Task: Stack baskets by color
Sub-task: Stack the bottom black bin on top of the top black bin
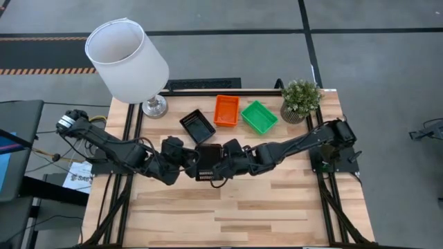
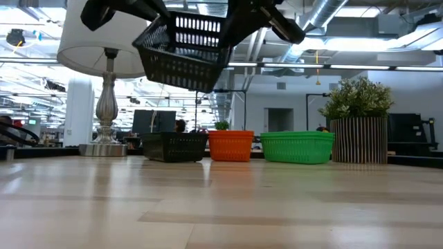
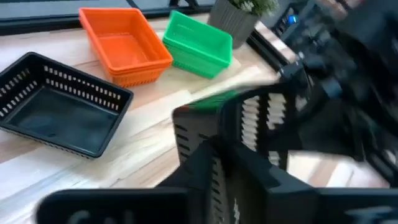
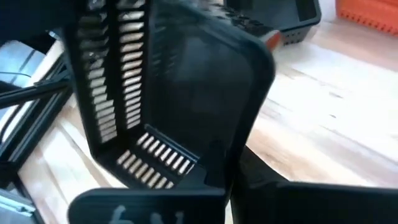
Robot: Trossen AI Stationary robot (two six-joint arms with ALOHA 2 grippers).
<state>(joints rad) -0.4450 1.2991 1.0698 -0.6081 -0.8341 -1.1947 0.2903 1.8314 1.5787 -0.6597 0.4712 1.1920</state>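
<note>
A black basket (image 1: 208, 163) hangs in the air over the middle of the table, between my two grippers. My left gripper (image 1: 188, 161) is shut on its left end and my right gripper (image 1: 227, 159) on its right end. In the low view the held basket (image 2: 183, 52) hangs tilted, high above the table. Behind it, more baskets stand on their bottoms in a row: a black basket (image 1: 197, 126), a stack of orange baskets (image 1: 226, 111) and a stack of green baskets (image 1: 259, 116). My left gripper (image 3: 217, 158) grips the held basket's end wall (image 3: 186, 134) on the side toward the table's left. It comes slanting down from the left. The fingers hide the exact place. The basket is lifted clear and tilted. My right gripper (image 4: 233, 168) grips the opposite end wall (image 4: 249, 93) near its rim. It comes slanting down from the table's right. The wall hides the fingertips, so the kind of hold does not show. The basket hangs clear of the table.
A white lamp (image 1: 128, 59) stands at the far left corner on its metal foot (image 1: 154, 106). A potted plant (image 1: 301, 98) stands at the far right. The near half of the wooden table (image 1: 228, 214) is bare.
</note>
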